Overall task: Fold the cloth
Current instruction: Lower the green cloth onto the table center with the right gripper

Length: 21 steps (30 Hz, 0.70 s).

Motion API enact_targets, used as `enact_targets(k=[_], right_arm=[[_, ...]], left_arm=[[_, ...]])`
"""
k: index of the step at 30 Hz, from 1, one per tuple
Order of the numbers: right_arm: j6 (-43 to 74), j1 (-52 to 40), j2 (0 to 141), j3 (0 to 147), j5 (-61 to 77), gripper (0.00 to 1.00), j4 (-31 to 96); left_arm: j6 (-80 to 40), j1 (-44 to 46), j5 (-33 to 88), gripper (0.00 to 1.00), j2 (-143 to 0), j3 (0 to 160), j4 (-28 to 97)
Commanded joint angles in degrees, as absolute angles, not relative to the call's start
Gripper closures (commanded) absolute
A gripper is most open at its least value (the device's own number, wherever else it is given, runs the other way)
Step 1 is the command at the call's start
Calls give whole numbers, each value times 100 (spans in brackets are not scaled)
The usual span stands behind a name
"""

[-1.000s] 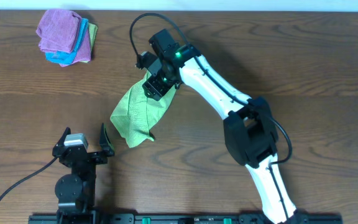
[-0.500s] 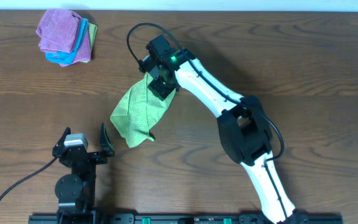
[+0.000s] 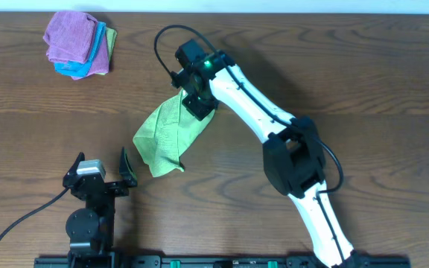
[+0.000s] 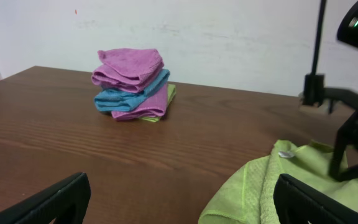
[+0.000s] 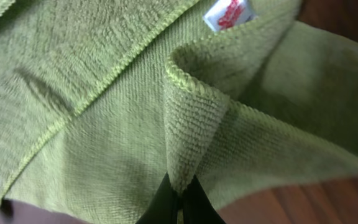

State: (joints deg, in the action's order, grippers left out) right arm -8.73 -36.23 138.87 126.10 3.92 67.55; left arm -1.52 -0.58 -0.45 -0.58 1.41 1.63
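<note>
Pinching a ridge of the cloth (image 5: 104, 124) beside its white tag (image 5: 229, 12), right claw (image 5: 179, 202) holds clenched; judge: lift low, carry over, align hems. Left claw (image 3: 100, 170) released.

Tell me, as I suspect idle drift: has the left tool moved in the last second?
No: the left tool sits exactly as far from the folded pile as before.

- Overhead: even diffuse light, sharp all over; a broad soft shadow beside the right arm.
- Left wrist: bright wall (image 4: 229, 37), mild sheen on the table (image 4: 73, 143), bottom corners dark.
- Right wrist: extreme close-up, weave crisp mid-frame, left edge blurred.
</note>
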Motion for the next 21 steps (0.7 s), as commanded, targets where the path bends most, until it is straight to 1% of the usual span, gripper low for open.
enact_targets(k=[1,7,9,10,11,12,13,14,17,21], right_arm=[[-729,-3640,13378,12969,169,99,7039],[-731,-3640,13056,13008,145,98,7760],[-731,-3642,13045,13008,148,91,8025],[-733,-3640,13045,13004,145,86,8195],[-735,-3640,13045,12995,119,77,8361],[-733,-3640,13045,12993,47,58,8523],[-733,-3640,13045,12993,-19,20,8680],[-731,-3640,13045,12993,-73,1,8792],[-733,-3621,13045,12993,-152,1,8936],[-735,-3618,13045,12986,-150,1,8615]], left_arm=[[-172,-36,-163,5,-25,27,427],[-172,-36,-163,5,-25,27,427],[-172,-36,-163,5,-25,27,427],[-172,-36,-163,4,-25,27,427],[-172,-36,-163,5,-25,27,427],[-172,-36,-163,5,-25,27,427],[-172,-36,-163,5,-25,27,427],[-172,-36,-163,5,-25,27,427],[-172,-36,-163,5,-25,27,427],[-172,-36,-163,5,-25,27,427]])
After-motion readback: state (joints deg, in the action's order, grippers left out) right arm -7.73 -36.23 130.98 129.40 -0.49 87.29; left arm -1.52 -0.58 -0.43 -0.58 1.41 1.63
